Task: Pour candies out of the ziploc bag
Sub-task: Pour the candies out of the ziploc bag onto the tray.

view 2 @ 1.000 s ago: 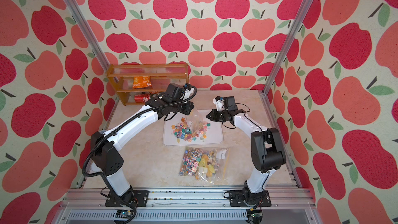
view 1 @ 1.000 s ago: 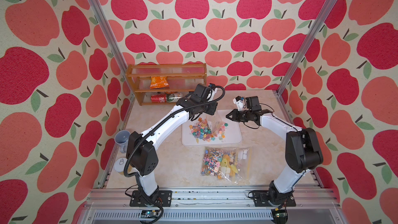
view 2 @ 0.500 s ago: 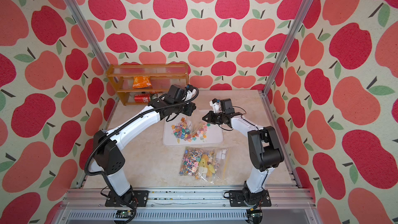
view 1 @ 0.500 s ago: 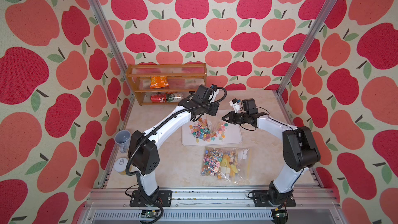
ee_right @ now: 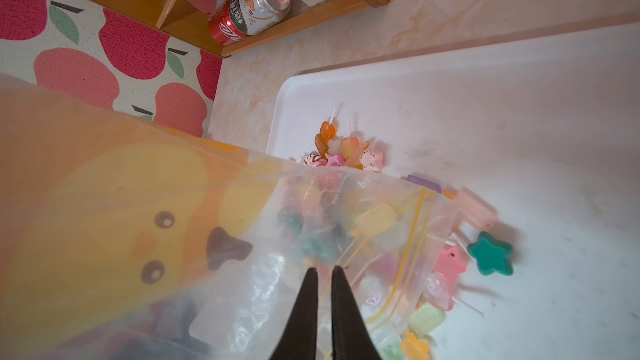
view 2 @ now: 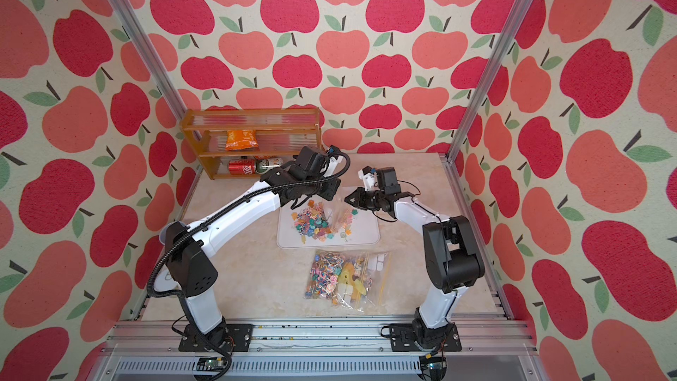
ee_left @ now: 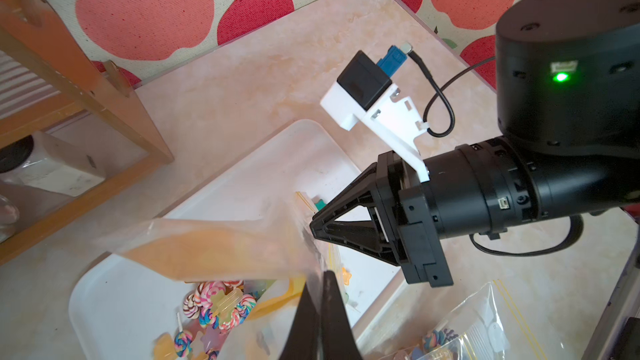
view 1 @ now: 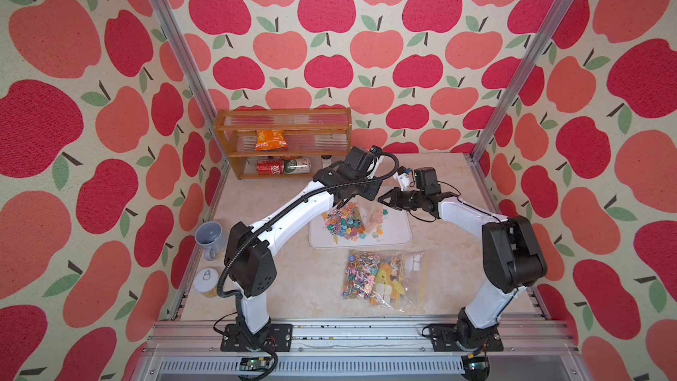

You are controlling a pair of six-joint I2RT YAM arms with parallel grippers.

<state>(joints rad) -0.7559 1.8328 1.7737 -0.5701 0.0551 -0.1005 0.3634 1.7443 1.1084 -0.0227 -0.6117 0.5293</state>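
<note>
A clear ziploc bag [ee_right: 173, 219] with a yellow chick print hangs tilted over the white tray [view 1: 397, 229], its yellow-striped mouth down among the spilled sweets. My left gripper [ee_left: 320, 273] is shut on the bag's film. My right gripper [ee_right: 323, 270] pinches the same bag from the opposite side, and the left wrist view shows its tip [ee_left: 313, 228] against the bag's edge. The candies [view 1: 346, 223] lie heaped on the tray's left half. Some star shapes and small lollipops [ee_right: 346, 152] lie loose, others show through the plastic. In both top views the grippers [view 2: 347, 200] meet above the tray.
A second full clear bag [view 1: 383, 278] of sweets lies flat in front of the tray. A wooden shelf [view 1: 282, 144] at the back left holds an orange snack packet [view 1: 270, 140] and cans [view 1: 284, 166]. A grey mug [view 1: 210, 238] and a tin [view 1: 207, 282] stand at the left edge.
My right gripper has slid a little to the left, closer to the left gripper above the tray. The left arm has moved a little to the right, and both grips stay as they were.
</note>
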